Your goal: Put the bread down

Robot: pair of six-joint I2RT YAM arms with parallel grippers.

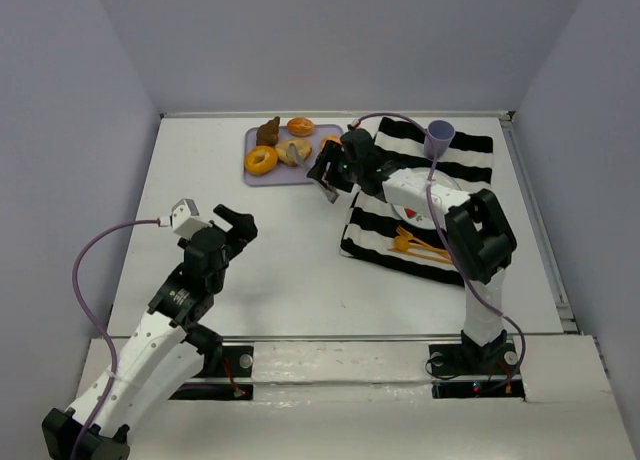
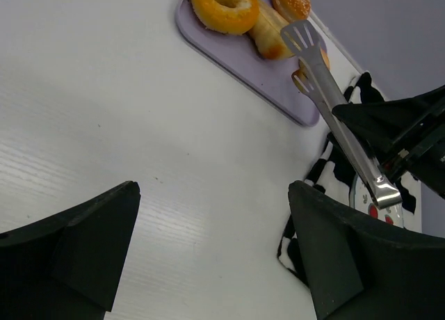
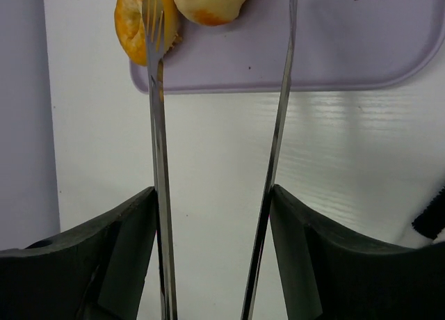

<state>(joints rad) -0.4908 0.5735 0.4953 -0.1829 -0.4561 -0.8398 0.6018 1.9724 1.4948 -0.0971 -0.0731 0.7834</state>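
The pale tan bread (image 1: 293, 152) lies on the purple tray (image 1: 275, 176), next to the orange ring doughnut (image 1: 261, 160). My right gripper (image 1: 335, 170) holds metal tongs (image 3: 158, 160) that point at the tray. In the right wrist view the gripper (image 3: 212, 195) holds the tongs spread, and the bread (image 3: 208, 0) lies between their tips at the top edge. One tong arm crosses the doughnut (image 3: 132, 21). The left wrist view shows the tongs (image 2: 334, 104) reaching over the bread (image 2: 268, 35). My left gripper (image 1: 235, 225) is open and empty above bare table (image 2: 212, 202).
A brown pastry (image 1: 268, 133) and small orange buns (image 1: 300, 126) share the tray. A black-and-white striped cloth (image 1: 470, 150) at the right carries a plate (image 1: 425, 195), a purple cup (image 1: 439, 136) and orange cutlery (image 1: 415, 245). Walls close in the table.
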